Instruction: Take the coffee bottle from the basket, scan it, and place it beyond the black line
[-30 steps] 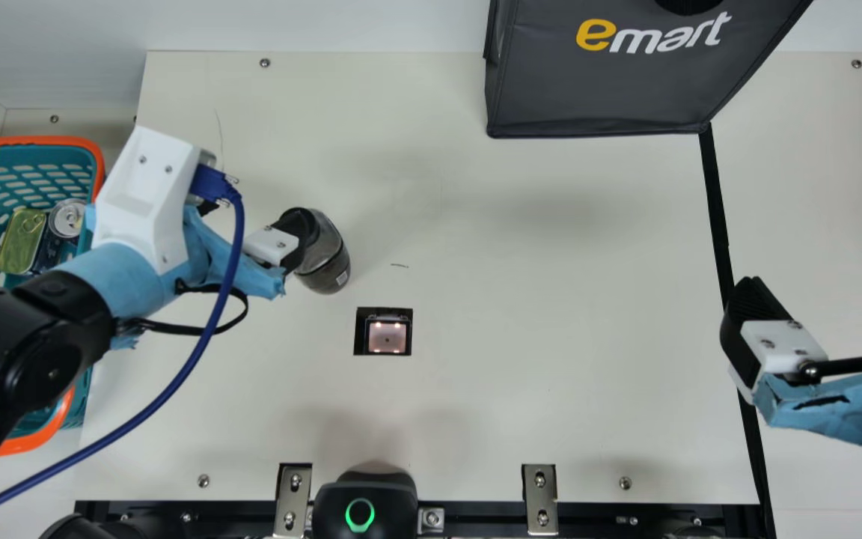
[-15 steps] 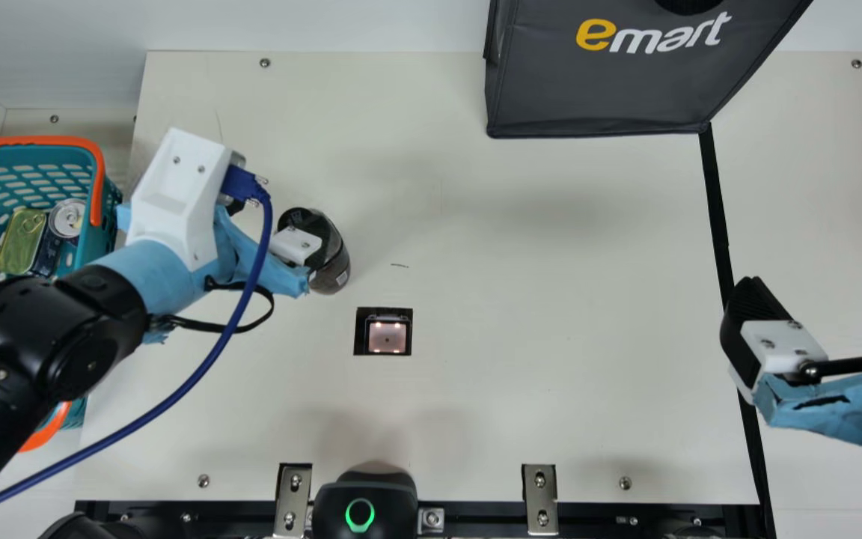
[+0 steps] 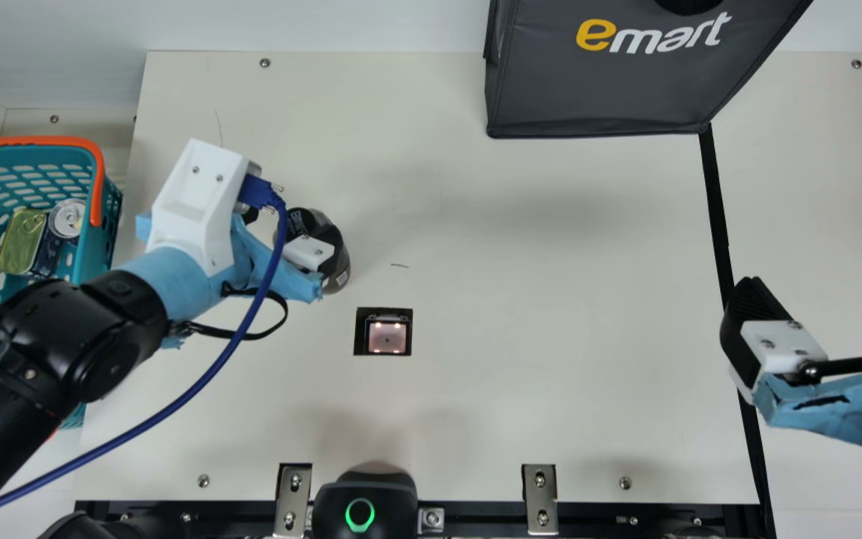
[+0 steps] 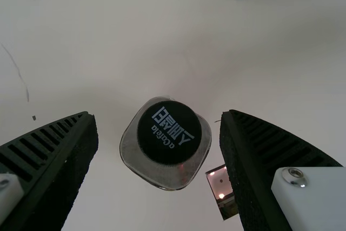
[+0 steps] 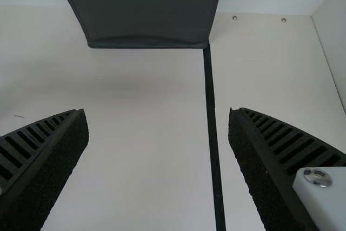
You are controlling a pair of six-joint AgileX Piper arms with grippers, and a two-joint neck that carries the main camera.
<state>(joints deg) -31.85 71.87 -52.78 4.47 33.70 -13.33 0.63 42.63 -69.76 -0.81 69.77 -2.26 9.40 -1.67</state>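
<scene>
The coffee bottle (image 4: 166, 144) stands upright on the table (image 3: 521, 314) near the scanner (image 3: 387, 337), long axis vertical, cap (image 4: 168, 132) upward. Beside it, the left gripper (image 3: 298, 233) is spread wide; the right gripper (image 3: 820, 292) is wide too.

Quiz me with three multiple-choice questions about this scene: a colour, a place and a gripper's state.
1. Which colour is the handle of the teal plastic basket?
A white
B orange
C yellow

2. Where is the clear bottle with a black cap?
A on the cream table
B in the basket
C beyond the black line

3. How are the jaws of the left gripper?
A shut on the bottle
B shut, empty
C open

Key:
1 B: orange band along the rim.
2 A: it stands near the scanner window.
3 C: gaps show on both sides of the bottle.
</scene>
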